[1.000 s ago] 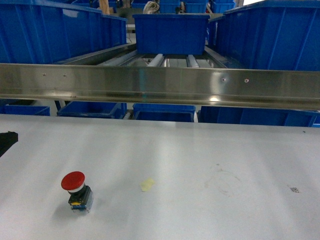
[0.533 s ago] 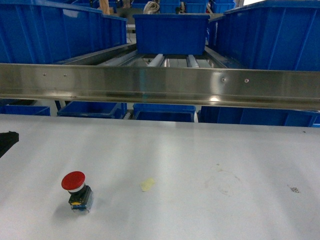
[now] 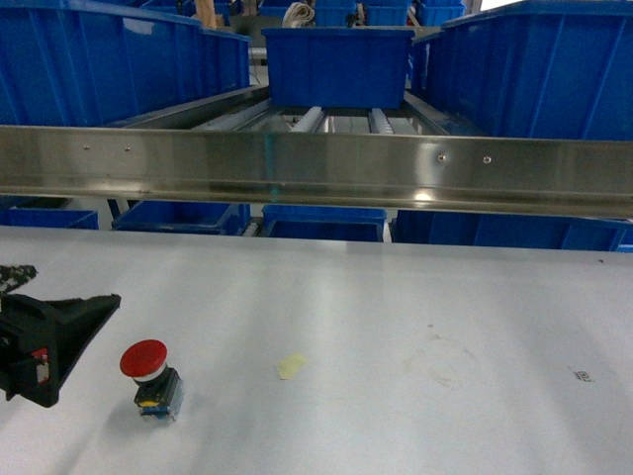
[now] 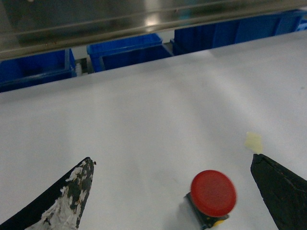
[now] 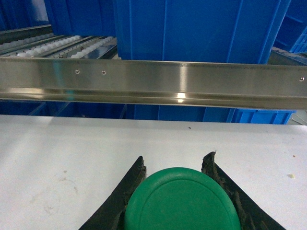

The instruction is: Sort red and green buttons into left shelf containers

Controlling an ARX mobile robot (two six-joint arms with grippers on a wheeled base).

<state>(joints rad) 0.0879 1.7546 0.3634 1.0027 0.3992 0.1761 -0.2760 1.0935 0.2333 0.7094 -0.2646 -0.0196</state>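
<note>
Right now my left end effector [image 4: 172, 191] hangs open just above the white desk [image 3: 396, 307], its two black fingers spread wide. Between them, nearer the right finger [image 4: 283, 191], stands the red mushroom-capped push-button switch [image 4: 213, 193] with its white collar and black-blue body; neither finger touches it. From the head camera that same switch [image 3: 144, 359] sits on the near left of the desk, with my left end effector [image 3: 49, 341] just beside it on its left. A small pale yellow scrap [image 3: 291, 366] lies on the desk to the switch's right. My right end effector [image 5: 175, 191] is closed on a round green plastic button cap [image 5: 182, 201], one black finger pressed against each side. Beyond the desk runs a brushed steel rail [image 3: 316, 168], and behind it deep blue plastic tubs [image 3: 109, 64] sit on the roller shelf.
</note>
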